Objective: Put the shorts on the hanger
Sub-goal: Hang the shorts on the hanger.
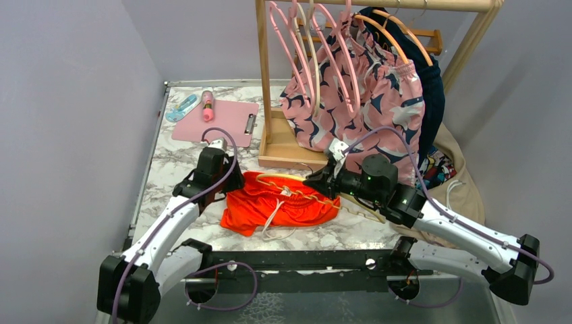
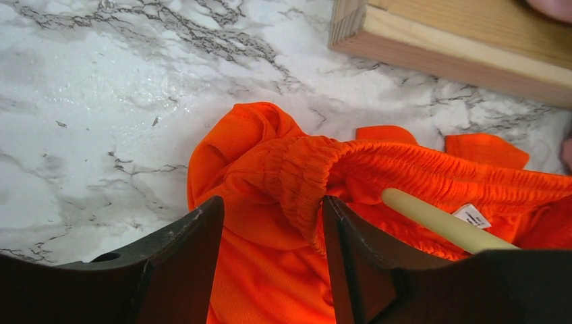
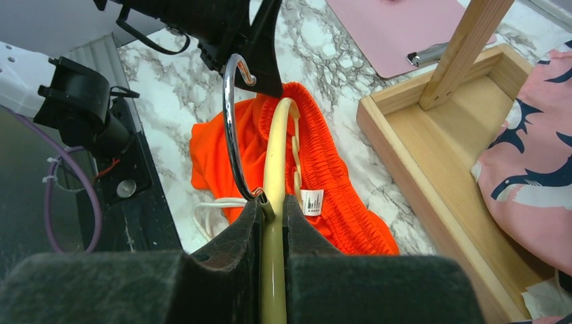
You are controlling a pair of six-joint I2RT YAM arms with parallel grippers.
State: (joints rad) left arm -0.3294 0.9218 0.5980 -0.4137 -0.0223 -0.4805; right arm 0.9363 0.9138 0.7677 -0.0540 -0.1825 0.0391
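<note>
The orange-red shorts (image 1: pixel 280 202) lie crumpled on the marble table, white drawstring trailing toward the near edge. My left gripper (image 1: pixel 226 192) is down at their left end. In the left wrist view its fingers (image 2: pixel 273 202) stand apart, straddling a raised fold of the elastic waistband (image 2: pixel 303 169) that touches the right finger. My right gripper (image 1: pixel 313 181) is shut on the pale-yellow hanger (image 3: pixel 273 155) just below its chrome hook (image 3: pixel 229 121). One hanger arm (image 2: pixel 438 219) reaches inside the waistband opening of the shorts (image 3: pixel 337 175).
A wooden rack base (image 1: pixel 283 145) stands just behind the shorts, with pink shark-print shorts (image 1: pixel 364 94) and pink hangers (image 1: pixel 297 47) hanging above it. A pink clipboard (image 1: pixel 216 120) lies at the back left. A beige garment (image 1: pixel 465 182) sits at the right.
</note>
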